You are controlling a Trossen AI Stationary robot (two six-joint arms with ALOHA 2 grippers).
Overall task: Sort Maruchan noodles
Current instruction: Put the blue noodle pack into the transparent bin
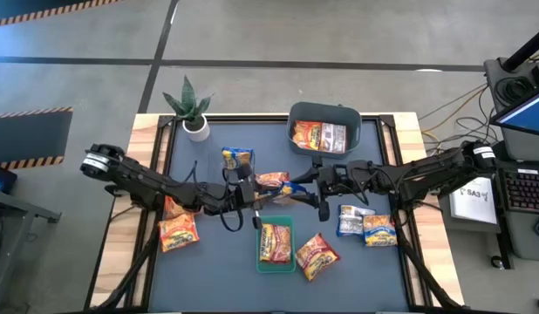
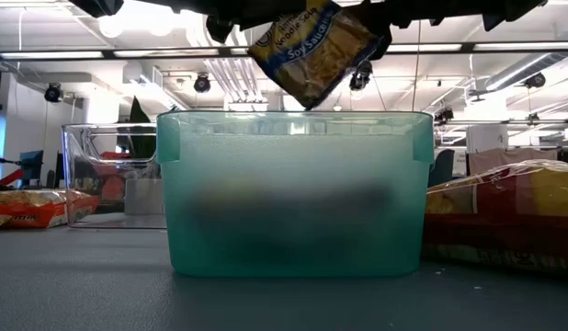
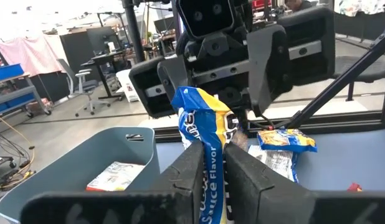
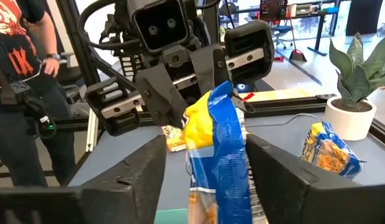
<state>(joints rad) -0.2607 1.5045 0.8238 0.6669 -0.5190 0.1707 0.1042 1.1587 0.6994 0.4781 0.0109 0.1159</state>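
Blue-and-yellow noodle packet (image 4: 217, 149) hangs in mid-air over the table's middle, above the green tray (image 1: 276, 262), pinched by the left gripper (image 3: 211, 168), while the right gripper's (image 4: 205, 168) fingers stand spread on either side.

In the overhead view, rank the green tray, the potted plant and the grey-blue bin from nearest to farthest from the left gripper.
From the left gripper, at the table's middle:
1. Green tray, just below it toward the near edge.
2. Grey-blue bin, up at the far edge, toward the right.
3. Potted plant, far left corner; farther than the bin.
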